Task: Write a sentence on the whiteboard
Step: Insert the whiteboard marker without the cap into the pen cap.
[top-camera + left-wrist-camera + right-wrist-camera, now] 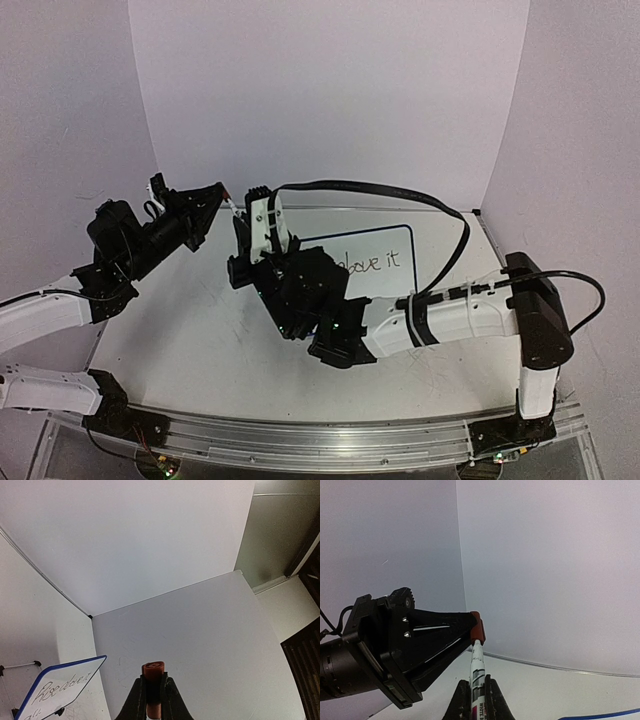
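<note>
My left gripper (222,198) is shut on a red marker cap (153,669), seen end-on between its black fingers (137,695). My right gripper (258,203) is shut on a white marker (477,672) held upright. The marker's tip sits just outside the cap (477,627), which the left gripper (471,626) holds from the left. The whiteboard (390,285) lies behind the right arm, which hides its left part. The sentence (372,262) shows only "above it" there. In the left wrist view the whiteboard (35,702) shows its blue rim and part of the sentence (62,686).
White walls enclose the table on the left, back and right (330,100). The right arm's black cable (440,215) loops over the whiteboard. A metal rail (330,440) runs along the near edge. The whiteboard's black clip foot (60,711) rests on the scuffed tabletop (200,350).
</note>
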